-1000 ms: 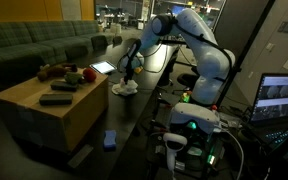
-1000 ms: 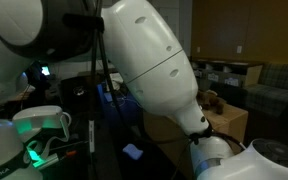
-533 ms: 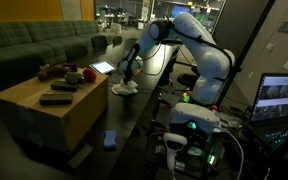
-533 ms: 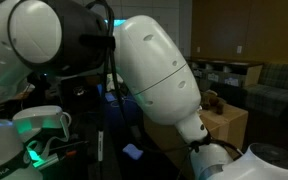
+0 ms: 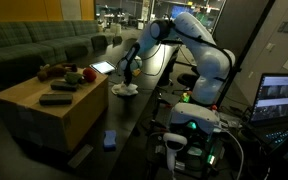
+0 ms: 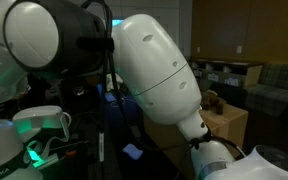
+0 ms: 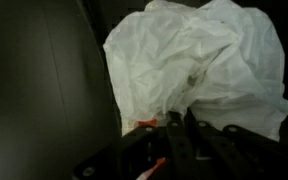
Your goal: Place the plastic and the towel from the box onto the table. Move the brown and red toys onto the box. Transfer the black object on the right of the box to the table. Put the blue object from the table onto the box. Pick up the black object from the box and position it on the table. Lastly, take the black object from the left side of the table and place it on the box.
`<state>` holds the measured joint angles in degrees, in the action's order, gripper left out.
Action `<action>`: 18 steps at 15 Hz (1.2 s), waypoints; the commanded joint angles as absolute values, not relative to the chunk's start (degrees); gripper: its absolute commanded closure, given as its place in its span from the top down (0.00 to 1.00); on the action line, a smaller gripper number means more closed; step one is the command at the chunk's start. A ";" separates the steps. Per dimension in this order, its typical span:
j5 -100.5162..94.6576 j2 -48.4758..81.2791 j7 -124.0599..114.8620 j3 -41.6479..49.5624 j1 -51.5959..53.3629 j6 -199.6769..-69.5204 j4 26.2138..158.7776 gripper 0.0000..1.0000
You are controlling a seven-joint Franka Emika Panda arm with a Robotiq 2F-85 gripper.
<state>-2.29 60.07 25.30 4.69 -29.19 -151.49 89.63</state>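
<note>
A crumpled white plastic (image 5: 124,90) lies on the dark table (image 5: 144,120), just right of the tan box (image 5: 44,105). It fills the wrist view as white plastic (image 7: 194,60); I cannot tell the towel apart from it. My gripper (image 5: 125,77) hangs right over it. In the wrist view the gripper (image 7: 180,118) is shut, its tips against the sheet's lower edge, and a fold shows between them. The brown toy (image 5: 49,70) and red toy (image 5: 89,74) sit on the box, beside two flat black objects (image 5: 56,98). The blue object (image 5: 110,140) lies on the table.
A lit tablet-like slab (image 5: 102,68) lies at the box's far corner. A green couch (image 5: 34,45) runs behind the box. The robot's base with green lights (image 5: 189,125) and a monitor (image 5: 282,98) stand close by. A white arm segment (image 6: 154,70) blocks most of an exterior view.
The gripper's jaws have closed while the hand stayed over the white plastic. An upper arm joint shifted slightly early in that second. Nothing on the box or table has moved.
</note>
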 commanded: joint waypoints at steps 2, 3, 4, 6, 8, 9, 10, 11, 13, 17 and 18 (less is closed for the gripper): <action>-1.66 58.24 27.37 2.19 -31.06 -146.99 92.24 0.00; -1.62 57.67 27.50 2.06 -31.05 -146.59 92.90 0.01; -1.70 56.90 27.57 2.07 -30.92 -146.67 93.69 0.01; -2.19 54.15 27.65 2.37 -30.30 -147.85 96.33 0.01; -1.77 50.60 29.69 0.93 -31.14 -147.85 99.48 0.01; -1.76 48.23 31.03 0.21 -31.43 -147.93 101.75 0.01; -1.59 46.07 32.54 -0.83 -31.68 -147.99 104.02 0.01; -1.39 43.66 33.97 -1.76 -31.97 -147.79 106.25 0.01; -1.26 39.50 35.93 -2.99 -31.48 -148.47 110.83 0.01; 0.54 34.11 39.60 -5.53 -29.96 -147.75 117.99 0.01; 0.95 33.92 40.04 -5.96 -29.18 -148.03 119.51 0.01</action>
<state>-1.23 38.09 36.80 -4.85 -30.46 -147.59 112.90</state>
